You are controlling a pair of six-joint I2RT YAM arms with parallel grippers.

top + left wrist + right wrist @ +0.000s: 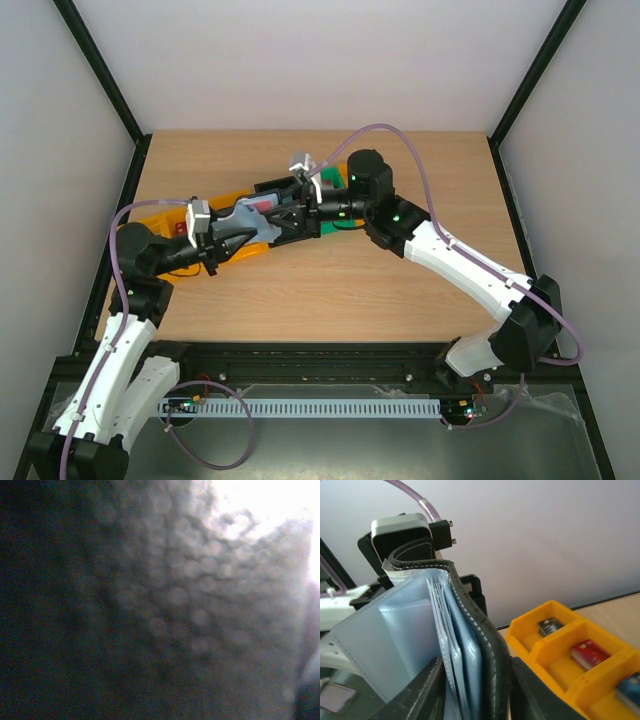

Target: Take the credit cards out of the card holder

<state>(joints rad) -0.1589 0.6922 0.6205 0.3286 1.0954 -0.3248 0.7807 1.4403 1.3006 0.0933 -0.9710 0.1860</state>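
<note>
The card holder [492, 640], black with stitched edges and blue-grey pocket leaves [405, 630], hangs fanned open between both grippers above the table. My right gripper [475, 682] is closing on its cover and several leaves, one finger on each side. From the far side my left gripper [240, 233] is shut on the holder's [256, 214] other end. The left wrist view is filled by a dark blurred textured surface. A red credit card [589, 653] lies in the yellow bin. A red card shows in a pocket of the holder in the top view.
The yellow bin [560, 645] has several compartments; a black card [550, 626] and a blue card [627, 690] lie in others. In the top view the yellow bin [165, 215] sits under the left arm and a green bin [335, 185] under the right wrist.
</note>
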